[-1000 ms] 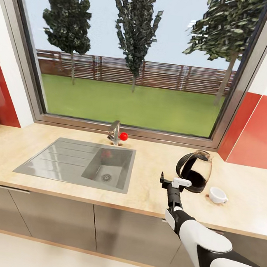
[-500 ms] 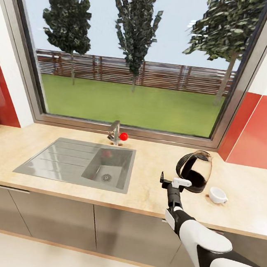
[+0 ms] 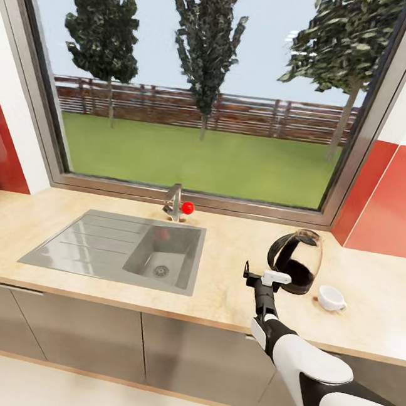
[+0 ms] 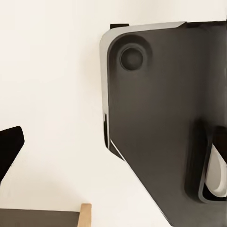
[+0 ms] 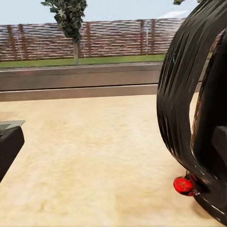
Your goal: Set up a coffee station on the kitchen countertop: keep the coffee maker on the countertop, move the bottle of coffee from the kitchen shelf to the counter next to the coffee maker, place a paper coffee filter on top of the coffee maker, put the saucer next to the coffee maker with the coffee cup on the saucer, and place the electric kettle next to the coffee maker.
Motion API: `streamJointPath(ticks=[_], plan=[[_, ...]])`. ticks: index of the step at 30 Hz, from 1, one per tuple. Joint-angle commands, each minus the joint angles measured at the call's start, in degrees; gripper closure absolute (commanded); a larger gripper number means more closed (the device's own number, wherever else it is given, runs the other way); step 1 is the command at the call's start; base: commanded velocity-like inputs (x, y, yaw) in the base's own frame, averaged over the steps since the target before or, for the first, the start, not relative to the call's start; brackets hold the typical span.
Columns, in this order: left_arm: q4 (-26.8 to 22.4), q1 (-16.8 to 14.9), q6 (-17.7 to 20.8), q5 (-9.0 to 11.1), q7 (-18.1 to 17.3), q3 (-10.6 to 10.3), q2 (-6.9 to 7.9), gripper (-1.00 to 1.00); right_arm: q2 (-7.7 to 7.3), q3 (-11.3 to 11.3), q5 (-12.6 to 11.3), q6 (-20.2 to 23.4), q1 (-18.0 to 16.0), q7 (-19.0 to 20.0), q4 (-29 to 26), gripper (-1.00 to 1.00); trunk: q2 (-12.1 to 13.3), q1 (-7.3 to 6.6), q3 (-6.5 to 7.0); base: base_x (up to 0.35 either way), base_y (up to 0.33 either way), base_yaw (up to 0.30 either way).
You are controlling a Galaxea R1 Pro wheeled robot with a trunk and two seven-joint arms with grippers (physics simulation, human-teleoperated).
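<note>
Right gripper (image 3: 263, 275) open at the kettle (image 3: 296, 261) handle, nothing held.
Your right arm reaches over the countertop (image 3: 230, 294); its jaws stand spread, one white finger (image 3: 276, 277) just beside the kettle's black handle, the other dark tip out toward the sink (image 3: 122, 247). Contact with the handle: can't tell. Kettle sits upright on the countertop, right of the sink, below the window (image 3: 204, 83). Cup (image 3: 331, 298) is on the countertop just right of the kettle, apart from it. Right wrist view has the kettle's handle (image 5: 189, 94) close up, with a small red switch (image 5: 182, 185) at its base. Left jaws: can't tell.
</note>
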Motion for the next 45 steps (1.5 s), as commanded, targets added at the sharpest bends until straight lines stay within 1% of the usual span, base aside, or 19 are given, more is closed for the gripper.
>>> streamJointPath(ticks=[1,6,12,15,21,34,39,45], plan=[[-0.03,-0.09,-0.29,-0.54,-0.21,0.46,0.02,-1.0,0.04,-0.05,0.62,-0.02,-0.05,-0.57,-0.06,-1.0,-0.13,0.04,-0.13,0.011,-0.006,0.0],[-1.67,-0.61,-0.7,-0.61,-0.29,0.36,-0.03,-1.0,-0.03,-0.05,0.62,-0.02,-0.05,-0.57,-0.06,-1.0,-0.13,0.04,-0.13,0.004,-0.002,0.0],[-7.86,-0.76,-0.76,-0.64,-0.3,0.37,-0.21,-1.0,-0.02,-0.05,0.62,-0.02,-0.05,-0.57,-0.06,-1.0,-0.13,0.04,-0.13,0.059,-0.025,0.0],[-9.28,-0.77,-0.75,-0.68,-0.3,0.31,-0.32,-1.0,-0.04,-0.05,0.62,-0.02,-0.05,-0.57,-0.06,-1.0,-0.13,0.04,-0.13,0.188,-0.115,0.0],[-9.88,-0.71,-0.74,-0.73,-0.3,0.22,-0.31,-1.0,-0.05,-0.05,0.56,-0.02,-0.05,-0.57,-0.1,-1.0,-0.13,0.04,-0.13,0.174,-0.111,0.0],[-9.88,-0.6,-0.74,-0.73,-0.3,0.21,-0.13,-1.0,-0.05,-0.05,0.53,-0.02,0.06,-0.57,-0.13,-1.0,-0.13,0.04,-0.13,0.016,-0.008,0.0],[-9.88,-0.6,-0.74,-0.73,-0.3,0.2,-0.2,-1.0,-0.05,-0.05,0.53,-0.02,0.2,-0.57,-0.1,-1.0,-0.13,0.04,-0.13,0.172,0.0,0.0],[-9.88,-0.6,-0.74,-0.73,-0.3,0.2,-0.22,-1.0,-0.05,-0.05,0.53,-0.02,0.22,-0.57,-0.13,-1.0,-0.13,0.04,-0.13,0.048,0.0,0.0]])
